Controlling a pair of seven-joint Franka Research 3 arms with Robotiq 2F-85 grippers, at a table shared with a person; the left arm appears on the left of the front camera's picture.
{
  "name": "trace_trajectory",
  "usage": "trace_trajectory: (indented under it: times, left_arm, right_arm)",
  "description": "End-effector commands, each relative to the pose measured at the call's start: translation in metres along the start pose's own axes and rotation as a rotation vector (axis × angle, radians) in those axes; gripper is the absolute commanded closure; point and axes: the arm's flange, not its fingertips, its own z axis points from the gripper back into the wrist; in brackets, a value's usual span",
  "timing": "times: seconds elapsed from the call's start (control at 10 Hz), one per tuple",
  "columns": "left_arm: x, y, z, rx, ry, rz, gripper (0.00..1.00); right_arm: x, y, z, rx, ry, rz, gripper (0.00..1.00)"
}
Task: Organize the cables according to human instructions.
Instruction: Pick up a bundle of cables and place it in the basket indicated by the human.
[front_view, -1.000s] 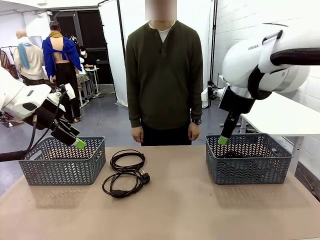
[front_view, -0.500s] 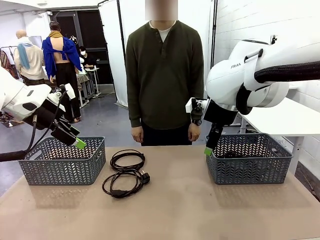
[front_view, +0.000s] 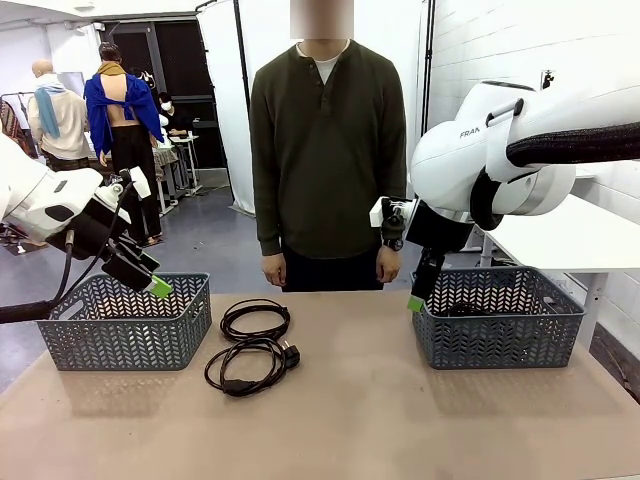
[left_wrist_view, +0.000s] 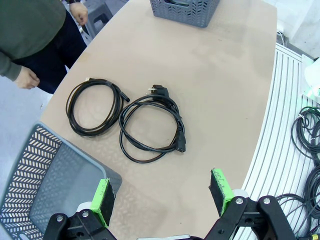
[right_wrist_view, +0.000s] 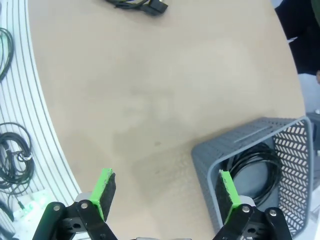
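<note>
Two coiled black cables lie on the table's middle-left: a thin one (front_view: 255, 319) (left_wrist_view: 95, 105) toward the person, and a thicker one with chunky plugs (front_view: 249, 366) (left_wrist_view: 151, 128) nearer me. Another coiled cable (right_wrist_view: 256, 167) rests inside the right basket (front_view: 497, 316) (right_wrist_view: 280, 200). My left gripper (front_view: 155, 288) (left_wrist_view: 162, 196) hangs open over the near right corner of the left basket (front_view: 124, 322) (left_wrist_view: 40, 190), holding nothing. At the right basket's left rim my right gripper (front_view: 416, 301) (right_wrist_view: 167, 191) hovers open and empty.
A person in a dark green shirt stands at the far edge, hands (front_view: 274, 270) down at their sides. Bare tabletop (front_view: 350, 420) stretches between and in front of the baskets. More cables (left_wrist_view: 307, 130) lie on a white slatted surface beyond the table's edge.
My right arm swung leftward, from over the right basket to its left rim, then settled. The left arm, cables and person stayed still.
</note>
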Motion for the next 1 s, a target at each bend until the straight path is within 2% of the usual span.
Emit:
trace_trajectory:
  times: [0.0, 0.9]
  left_arm:
    - [-0.0027, 0.002, -0.0007, -0.016, -0.013, -0.004, 0.0]
    - [-0.0027, 0.002, -0.0007, -0.016, -0.013, -0.004, 0.0]
  right_arm:
    - [-0.0007, 0.0, -0.0001, -0.001, -0.002, -0.002, 0.0]
    - [-0.0007, 0.0, -0.0001, -0.001, -0.002, -0.002, 0.0]
